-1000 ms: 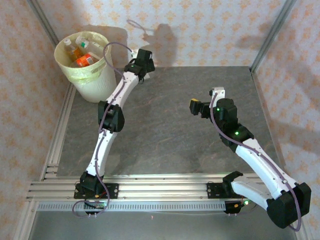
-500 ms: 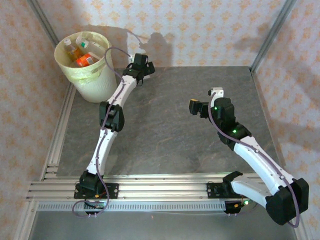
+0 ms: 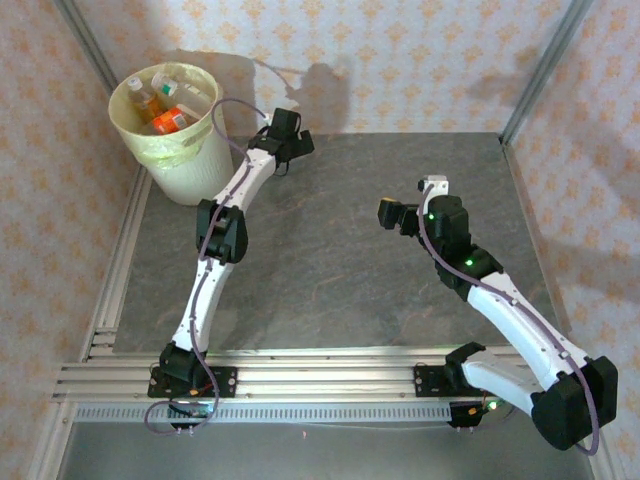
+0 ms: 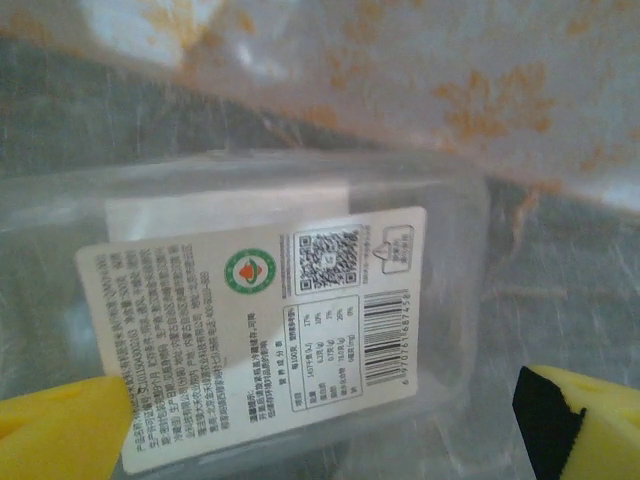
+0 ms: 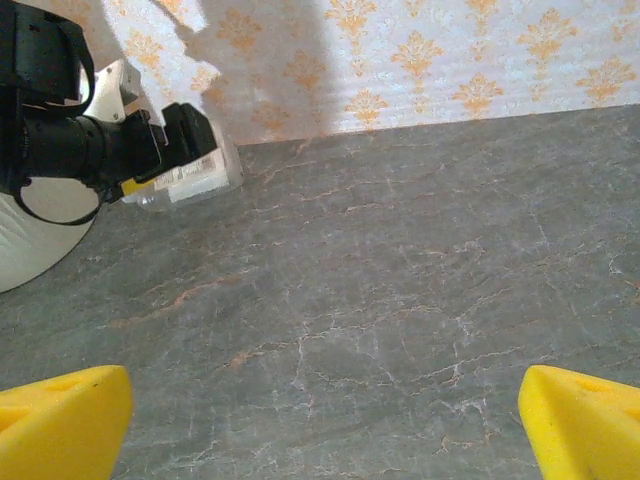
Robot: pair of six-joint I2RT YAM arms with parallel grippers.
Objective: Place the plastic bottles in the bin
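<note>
Right gripper (image 5: pixel 325 400): yellow pads wide apart, nothing between them, hanging over bare grey stone-patterned tabletop (image 5: pixel 400 250), well apart from any bottle.

Left gripper (image 4: pixel 325 410): reached out to the far edge by the papered wall, jaws spread full, clamped on nothing. Just ahead of its fingertips lies a clear, flat-sided plastic container with a white printed label (image 4: pixel 300 300), on its side on the table. Contact not discernible. Its long axis runs across the gap, finger to finger, left end past the left pad. Left arm is far the nearer; likely needs a wrist turn.

Beyond, left: round cream-white plastic bin (image 3: pixel 190 170), just beside it, holding orange-labelled bottles (image 3: pixel 165 105).
</note>
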